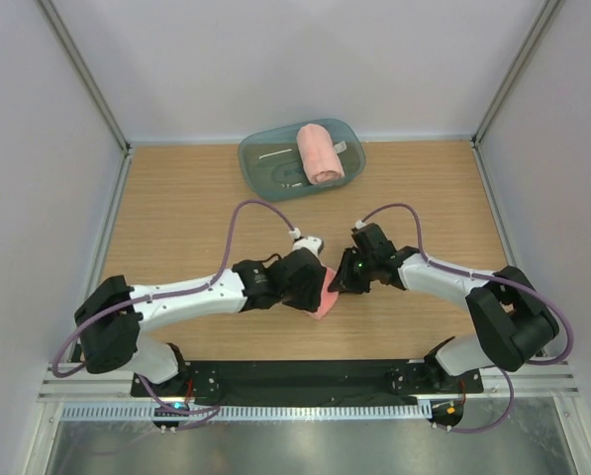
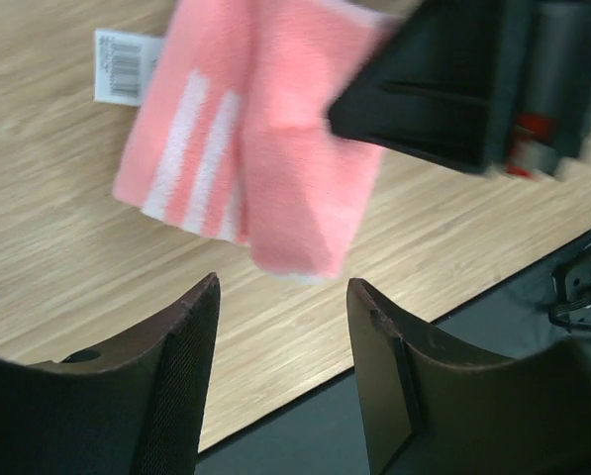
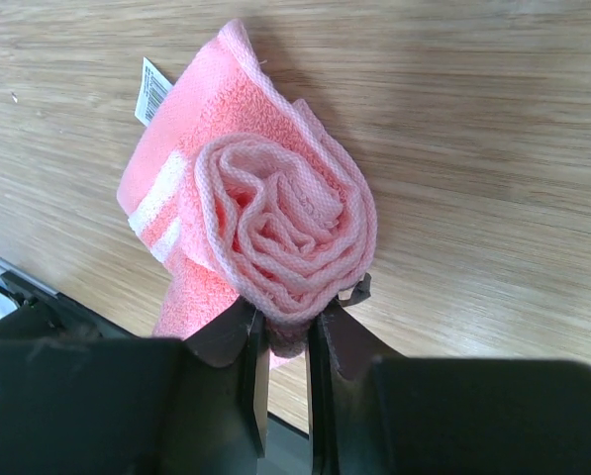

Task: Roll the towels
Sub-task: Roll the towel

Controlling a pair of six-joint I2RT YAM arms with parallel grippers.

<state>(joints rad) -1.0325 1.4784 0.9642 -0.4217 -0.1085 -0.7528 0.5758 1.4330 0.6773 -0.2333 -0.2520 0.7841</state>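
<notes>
Right end effector (image 3: 285, 317): fingers drawn together and clamped on the lower edge of the striped towel (image 3: 275, 208). This salmon-pink towel is wound into a loose spiral, with the coiled end facing the right wrist camera. A flat tail with white stripes trails off to one side. A white barcode tag (image 3: 153, 89) sticks out at its far corner.

Left end effector (image 2: 283, 297): fingers apart, nothing between them, near the towel but not touching it.

From above, the striped towel sits at near-centre of the bench (image 1: 176, 218), between the two end effectors. Whether it rests on the wood or is raised off it cannot be told.

Second towel (image 1: 320, 153): rolled, lying in the right half of the teal tub (image 1: 260, 168) at the far edge of the bench.
</notes>
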